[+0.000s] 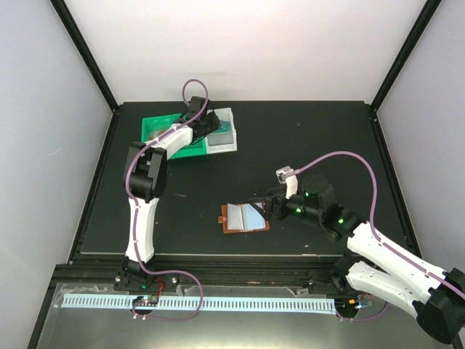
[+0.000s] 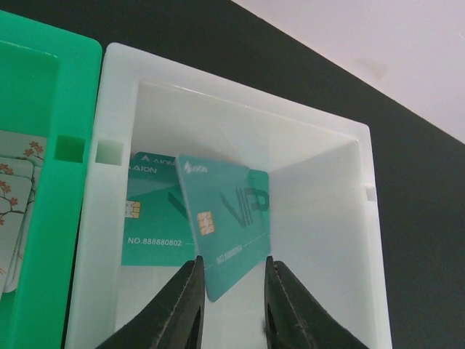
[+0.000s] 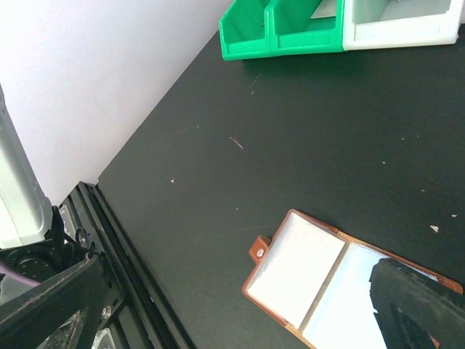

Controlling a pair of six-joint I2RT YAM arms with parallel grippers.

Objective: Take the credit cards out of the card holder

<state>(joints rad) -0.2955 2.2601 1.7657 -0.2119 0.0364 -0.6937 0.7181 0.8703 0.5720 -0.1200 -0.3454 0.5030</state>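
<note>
Far left on the black desk sits a green bin, and the left wrist view shows pale cards with a blossom print lying in it. A white bin stands touching its right side. The left pincer hangs over this white bin, pointing down into it.

At least three credit cards lie inside the bin. A flat teal card rests on the bin floor with its printed number readable. A tilted teal card marked VIP lies partly over the first one's right half, with its lower end between the black fingers. The jaws stand a little apart, one on each side of that card's lower end. I cannot tell whether they pinch it or merely flank it.

Nearer the middle of the desk, well apart from the bins, the card holder lies opened flat. It has a brown rim, two pale pocket faces turned up and a small brown tab on its left edge.

Just right of it is the right pincer, its jaws spread wide and holding nothing. In the right wrist view one dark finger sits over the holder's right-hand page, though contact cannot be judged
</note>
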